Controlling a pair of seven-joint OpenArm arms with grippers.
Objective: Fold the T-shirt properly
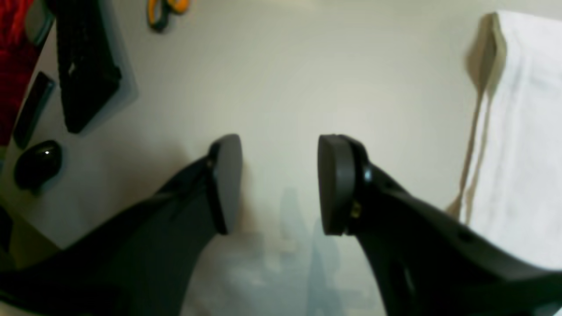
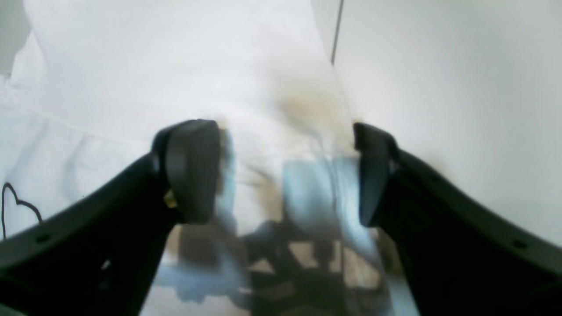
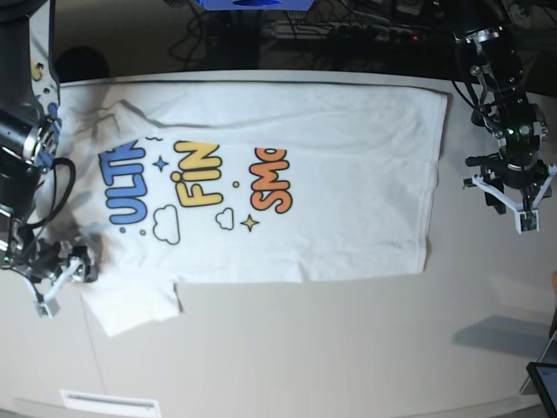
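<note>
The T-shirt (image 3: 296,174) lies partly folded on the table, print side up, with blue "ULTR", yellow "FIN" and orange "SMO" showing. My left gripper (image 3: 515,202) hovers open and empty over bare table, just right of the shirt's hem. In the left wrist view the gripper (image 1: 281,184) is open and the shirt's edge (image 1: 522,131) lies to its right. My right gripper (image 3: 59,279) is open at the shirt's lower left, beside the sleeve. In the right wrist view the gripper (image 2: 285,175) spreads above the white cloth (image 2: 175,66), holding nothing. That view is blurred.
The left wrist view shows orange-handled scissors (image 1: 164,11), a black keyboard-like object (image 1: 83,66), a black mouse (image 1: 37,162) and something red (image 1: 13,52) at the table's edge. A tablet corner (image 3: 544,383) sits at the lower right. Cables run along the back.
</note>
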